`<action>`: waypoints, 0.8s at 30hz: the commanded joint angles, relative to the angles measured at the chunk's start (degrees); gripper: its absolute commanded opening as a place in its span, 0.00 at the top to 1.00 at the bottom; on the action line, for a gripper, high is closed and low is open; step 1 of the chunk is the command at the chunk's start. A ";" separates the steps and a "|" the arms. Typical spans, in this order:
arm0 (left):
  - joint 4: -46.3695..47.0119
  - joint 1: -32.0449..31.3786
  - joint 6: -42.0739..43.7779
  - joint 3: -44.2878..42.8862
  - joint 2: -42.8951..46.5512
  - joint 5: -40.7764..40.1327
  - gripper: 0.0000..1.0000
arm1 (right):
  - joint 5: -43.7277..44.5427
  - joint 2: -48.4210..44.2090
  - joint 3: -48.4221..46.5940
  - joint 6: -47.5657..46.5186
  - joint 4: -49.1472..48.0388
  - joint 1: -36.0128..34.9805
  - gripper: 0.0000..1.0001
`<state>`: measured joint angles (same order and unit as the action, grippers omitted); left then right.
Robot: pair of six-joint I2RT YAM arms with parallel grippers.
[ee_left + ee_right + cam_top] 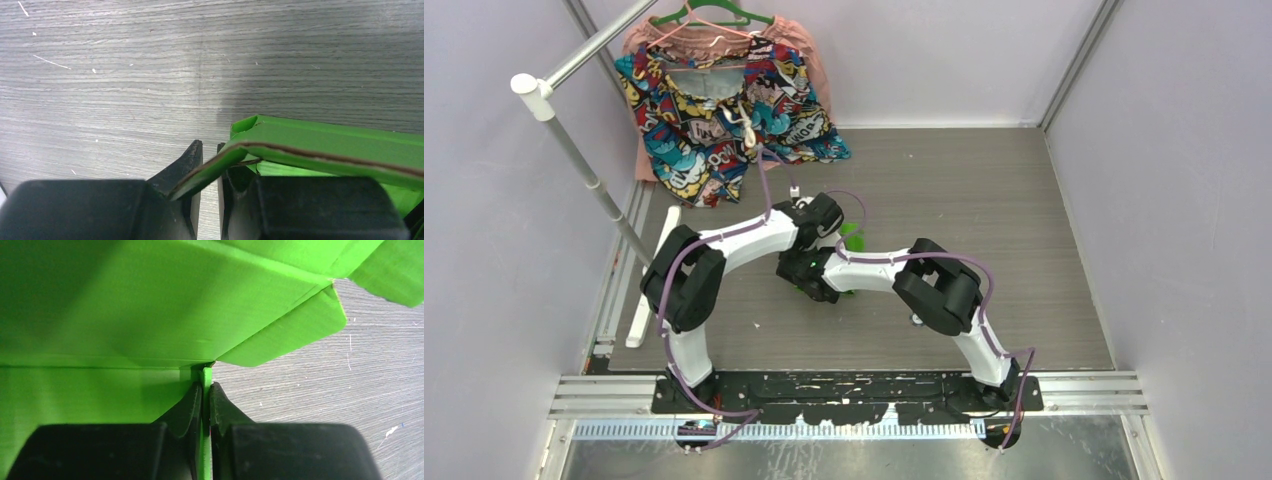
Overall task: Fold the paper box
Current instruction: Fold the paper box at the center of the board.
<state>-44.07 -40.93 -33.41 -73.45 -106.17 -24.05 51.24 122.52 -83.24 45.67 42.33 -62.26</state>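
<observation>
The paper box (852,238), bright lime-green card, is on the wooden table under my two wrists, which hide most of it from above. In the left wrist view the paper box (340,145) shows as a folded wall with brown cut edges. One of its flaps slants down through the narrow gap of my left gripper (209,146). In the right wrist view the paper box (150,305) fills the upper left with its panels spread. My right gripper (206,385) is shut on a thin upright tab of it. From above, the left gripper (829,220) and the right gripper (819,282) sit close together.
A colourful patterned garment (724,110) hangs on a pink hanger at the back left, under a slanted white rail (584,160). A white strip (652,280) lies along the table's left edge. Grey walls close in the table (984,200) on three sides.
</observation>
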 commanded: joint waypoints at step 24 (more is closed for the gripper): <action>12.88 -8.04 -1.54 2.39 9.34 9.60 0.82 | -18.44 -12.19 13.82 -10.19 -22.42 -4.17 0.54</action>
<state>-45.23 -45.65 -35.09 -70.48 -100.68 -20.53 48.36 111.55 -68.53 44.49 29.06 -64.79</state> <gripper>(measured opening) 0.179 0.459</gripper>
